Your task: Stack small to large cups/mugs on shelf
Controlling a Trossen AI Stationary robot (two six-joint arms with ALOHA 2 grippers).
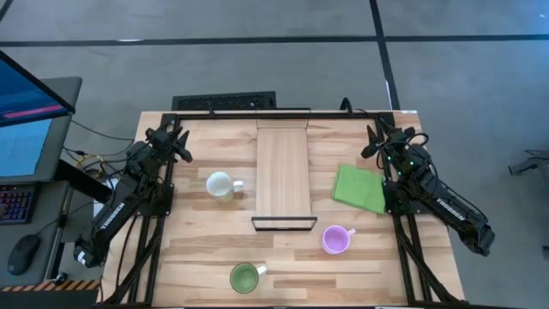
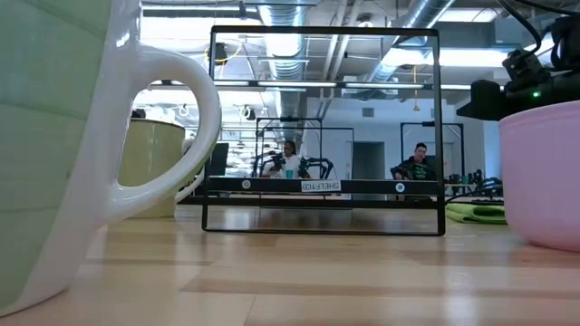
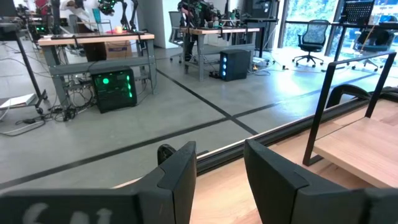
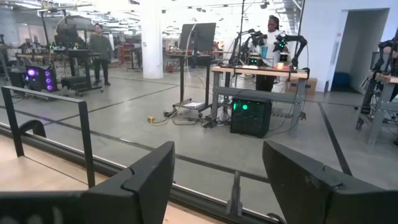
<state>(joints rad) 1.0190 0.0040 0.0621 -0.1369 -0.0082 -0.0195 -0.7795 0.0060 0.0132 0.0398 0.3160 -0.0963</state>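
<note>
A long pale wooden shelf sits in a black metal frame at the middle of the table. Three mugs stand upright on their bases on the tabletop. The white mug is left of the shelf, the green mug is by the near edge, and the light purple mug is near the shelf's right front corner. My left gripper hovers at the far left corner, open and empty. My right gripper hovers at the far right corner, open wider and also empty.
A folded green cloth lies flat right of the shelf, near my right arm. Black frame rails run along the table's left, right and far edges. Bare tabletop lies between the mugs and along the near edge. People and other workbenches show in the room beyond.
</note>
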